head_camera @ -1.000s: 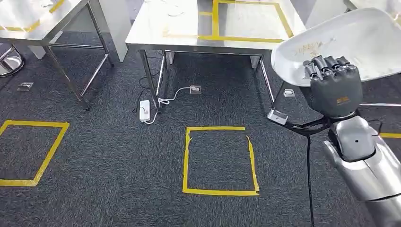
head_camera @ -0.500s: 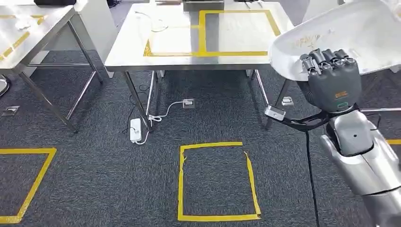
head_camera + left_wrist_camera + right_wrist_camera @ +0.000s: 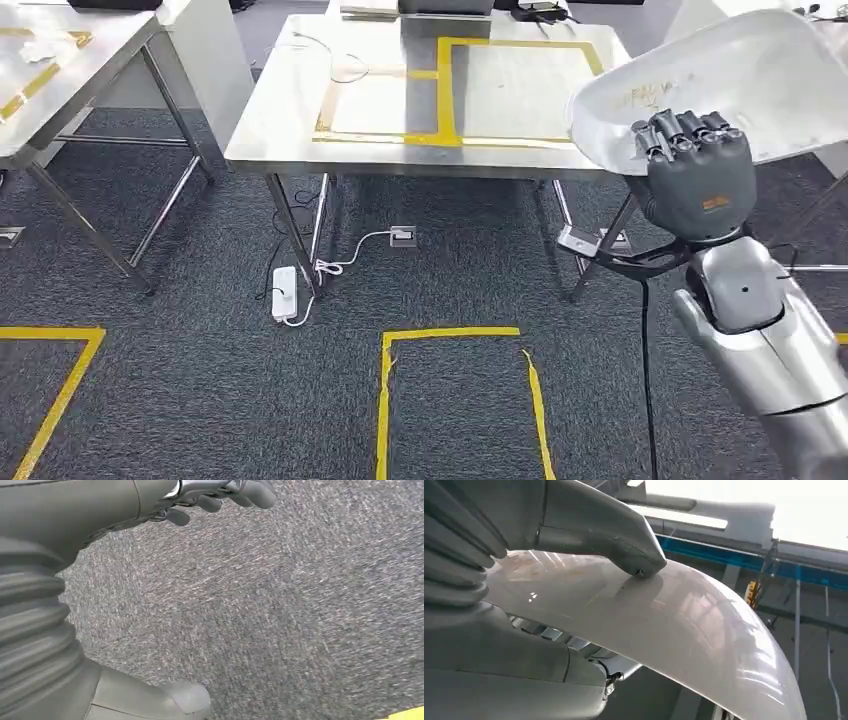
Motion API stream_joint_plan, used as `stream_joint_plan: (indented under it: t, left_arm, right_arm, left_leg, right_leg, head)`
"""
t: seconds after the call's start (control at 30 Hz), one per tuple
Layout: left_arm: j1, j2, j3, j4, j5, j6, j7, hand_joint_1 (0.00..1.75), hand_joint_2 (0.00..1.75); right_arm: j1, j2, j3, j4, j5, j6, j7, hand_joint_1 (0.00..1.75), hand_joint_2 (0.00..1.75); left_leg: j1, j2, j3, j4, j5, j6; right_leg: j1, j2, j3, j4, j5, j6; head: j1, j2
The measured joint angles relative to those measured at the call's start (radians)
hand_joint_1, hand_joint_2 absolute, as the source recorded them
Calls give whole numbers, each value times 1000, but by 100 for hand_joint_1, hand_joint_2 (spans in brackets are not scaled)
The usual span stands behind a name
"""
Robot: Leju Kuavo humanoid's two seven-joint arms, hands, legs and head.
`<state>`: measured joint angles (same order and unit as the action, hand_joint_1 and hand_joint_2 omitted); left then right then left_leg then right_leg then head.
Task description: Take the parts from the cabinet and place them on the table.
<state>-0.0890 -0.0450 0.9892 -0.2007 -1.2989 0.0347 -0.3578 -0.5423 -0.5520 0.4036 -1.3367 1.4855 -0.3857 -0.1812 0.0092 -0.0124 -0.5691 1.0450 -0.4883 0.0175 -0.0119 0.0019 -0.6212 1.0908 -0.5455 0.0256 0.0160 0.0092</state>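
Right hand grips one white part; left hand fingers loosely apart; two tables.

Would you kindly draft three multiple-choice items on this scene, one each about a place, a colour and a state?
1. Where does the white power strip lie?
A. On the carpet by a leg of the steel table
B. On the tabletop
C. Inside the floor square

2. What colour is the tape outline on the steel table?
A. Red
B. Yellow
C. Blue

3. What is the right robot hand doing?
A. Hanging with nothing in it
B. Resting on the table
C. Holding a white curved part

Answers:
1. A: the head view shows the strip on the floor beside the table's front left leg.
2. B: the taped rectangle on the steel top is yellow.
3. C: the fingers curl over the part's edge, and the right wrist view shows the thumb pressed on it.
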Motion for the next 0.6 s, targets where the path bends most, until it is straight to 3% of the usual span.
stream_joint_plan:
  t: [0.03, 0.07, 0.1, 0.17, 0.2, 0.23, 0.27, 0.3, 0.37, 0.4, 0.43, 0.47, 0.5, 0.57, 0.6]
  left_arm:
    - [1, 0, 0, 0, 0, 0, 0, 0, 175]
    - [1, -1, 0, 1, 1, -1, 0, 0, 175]
    - [1, 0, 0, 0, 2, -1, 1, 0, 175]
    - [-1, 0, 1, 0, 3, -1, -2, 0, 175]
    - [-5, 1, 1, 0, 3, -1, -2, 0, 175]
    - [-7, 1, 1, -1, 3, -1, -3, 0, 175]
    - [-10, 1, 1, -1, 3, -1, -5, 0, 175]
    - [-11, 1, 1, -1, 3, -1, -5, 0, 175]
    - [-7, 2, 1, -1, 1, -1, -3, 0, 175]
    - [-6, 2, 1, -1, 0, -1, -2, 0, 175]
    - [-6, 2, 1, -1, 0, -1, -2, 0, 175]
    - [-6, 2, 1, -1, 0, -1, -2, 0, 175]
    - [-6, 3, 1, -1, 0, -1, -2, 0, 175]
    - [-1, 4, 1, 0, 0, -1, -2, 0, 175]
    - [-2, 4, 1, 0, -2, -2, 1, 0, 175]
  right_arm:
    - [2, 0, 0, 2, -1, 0, 0, 175, 175]
    - [3, 0, 0, 6, -2, 0, 1, 175, 175]
    - [5, 2, 0, 8, -2, 2, 0, 175, 175]
    - [-2, 3, -2, 8, -7, 3, -2, 175, 175]
    - [-10, 3, -2, 8, -9, 3, -6, 175, 175]
    - [-15, 3, -3, 8, -10, 4, -6, 175, 175]
    - [-21, 5, -3, 10, -11, 5, -5, 175, 175]
    - [-22, 11, -3, 12, -10, 6, -3, 175, 175]
    - [-8, 20, -1, 14, -5, 7, 0, 175, 175]
    - [-2, 22, -1, 14, -4, 7, 0, 175, 175]
    - [2, 23, -1, 14, -4, 7, 1, 175, 175]
    - [2, 24, -1, 14, -4, 7, 2, 175, 175]
    - [2, 27, -1, 14, -4, 7, 3, 175, 175]
    - [3, 31, 0, 16, -3, 6, 3, 175, 175]
    - [5, 32, 0, 15, -2, 7, 5, 175, 175]
  left_leg:
    - [0, 0, 2, -1, -9, -4]
    - [-1, 0, 13, 1, -16, -13]
    - [1, -1, 15, -3, -22, -21]
    - [0, 1, 29, 8, -17, -33]
    - [-1, 2, 15, 33, -12, -37]
    - [1, 5, -13, 78, 3, -42]
    - [-1, 6, -60, 147, 10, -43]
    - [0, 6, -108, 207, -3, -45]
    - [0, 6, -196, 295, -71, -52]
    - [0, 6, -219, 295, -92, -53]
    - [0, 7, -224, 264, -90, -51]
    - [0, 7, -217, 207, -68, -47]
    - [0, 8, -203, 133, -14, -45]
    - [-2, 13, -192, -9, 173, -41]
    - [-2, 15, -179, 8, 145, -30]
  right_leg:
    - [2, -6, 10, -52, 93, -8]
    - [13, -9, 1, -57, 82, -12]
    - [15, -9, 10, -60, 76, -17]
    - [14, -4, 26, -68, 80, -30]
    - [9, 0, 44, -71, 79, -35]
    - [7, -1, 56, -78, 73, -42]
    - [6, -2, 68, -80, 63, -49]
    - [6, -2, 78, -80, 52, -52]
    - [6, 0, 105, -80, 26, -55]
    - [6, 1, 122, -80, 12, -54]
    - [5, 2, 140, -80, -2, -52]
    - [4, 2, 159, -80, -17, -49]
    - [3, 2, 180, -80, -35, -45]
    - [7, 3, 205, -73, -73, -34]
    - [10, 7, 210, -90, -85, -27]
  head:
    - [0, 0]
    - [-3, 0]
    - [0, 0]
    - [1, 0]
    - [1, 0]
    - [-2, 0]
    - [-7, 0]
    - [-10, 0]
    - [-13, 0]
    - [-14, 0]
    - [-14, 0]
    - [-14, 0]
    - [-15, 0]
    - [-21, 0]
    - [-23, 0]
